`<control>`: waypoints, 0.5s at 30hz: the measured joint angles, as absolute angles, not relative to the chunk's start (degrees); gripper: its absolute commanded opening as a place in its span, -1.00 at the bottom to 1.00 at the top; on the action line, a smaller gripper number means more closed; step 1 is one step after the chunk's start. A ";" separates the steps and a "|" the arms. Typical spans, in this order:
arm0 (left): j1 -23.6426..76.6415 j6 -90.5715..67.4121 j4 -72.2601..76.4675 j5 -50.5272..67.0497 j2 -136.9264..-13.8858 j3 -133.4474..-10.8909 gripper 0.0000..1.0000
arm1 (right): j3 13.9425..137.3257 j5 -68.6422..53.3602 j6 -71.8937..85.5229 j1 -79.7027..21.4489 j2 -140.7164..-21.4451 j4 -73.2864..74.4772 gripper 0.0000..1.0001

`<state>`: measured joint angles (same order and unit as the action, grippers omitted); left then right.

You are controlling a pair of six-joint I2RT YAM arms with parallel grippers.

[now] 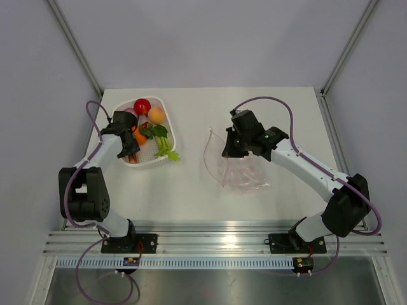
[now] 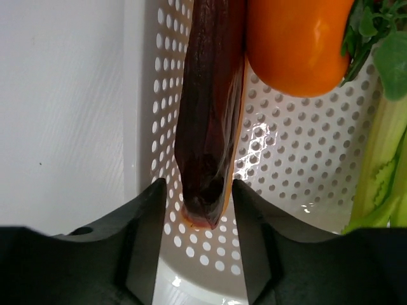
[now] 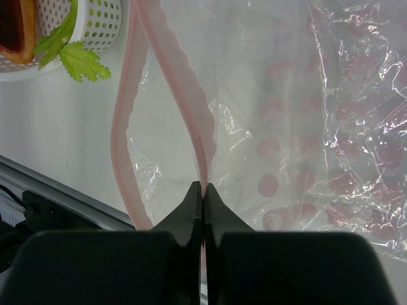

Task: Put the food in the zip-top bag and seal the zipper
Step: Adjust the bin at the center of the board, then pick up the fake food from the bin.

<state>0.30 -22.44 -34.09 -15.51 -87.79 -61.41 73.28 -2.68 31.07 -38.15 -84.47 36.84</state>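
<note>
On white table (image 1: 191,197), basket (image 1: 150,164), zip-top bag (image 1: 247,176), grey walls (image 1: 210,38)

All heaped in the white basket (image 1: 154,163): dark eggplant (image 2: 206,121), orange (image 2: 296,41), celery (image 2: 381,159), tomato (image 1: 142,106), peach (image 1: 156,114). Well apart, clear crinkly zip-top bag (image 1: 245,173), pink zipper (image 3: 124,121) parted, mouth facing the basket.

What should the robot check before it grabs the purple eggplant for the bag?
1. The left jaws sit either side of the tip of the eggplant: ok.
2. The left jaws grip it: not ok, there are gaps on both sides.
3. The right jaws are shut on the zipper: ok.
4. The mouth of the bag is open: ok, its lips stand apart.
5. The eggplant is free of the orange beside it: cannot tell.
</note>
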 measured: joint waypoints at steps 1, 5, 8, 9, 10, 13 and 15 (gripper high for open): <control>0.21 -22.39 -33.76 -15.42 -88.42 -61.32 -0.17 | 73.28 -2.68 31.07 -38.15 -84.51 36.84 -0.98; 0.21 -22.37 -33.04 -14.96 -89.45 -61.32 -0.76 | 73.28 -2.68 31.09 -38.15 -84.55 36.86 -0.98; 0.27 -22.09 -33.30 -15.03 -89.12 -61.71 -0.92 | 73.28 -2.66 31.09 -38.15 -84.55 36.88 -0.97; 0.25 -22.00 -33.76 -15.11 -88.68 -61.93 -0.95 | 73.28 -2.66 31.09 -38.15 -84.55 36.93 -0.98; 0.25 -21.96 -34.20 -15.25 -88.12 -62.15 -0.96 | 73.28 -2.66 31.09 -38.15 -84.55 36.93 -0.98; 0.25 -21.37 -37.56 -15.77 -84.95 -64.47 -1.00 | 73.28 -2.66 31.09 -38.15 -84.60 36.93 -0.97; 0.25 -20.82 -39.46 -16.01 -83.00 -67.18 -1.00 | 73.28 -2.68 31.09 -38.15 -84.79 36.93 -0.97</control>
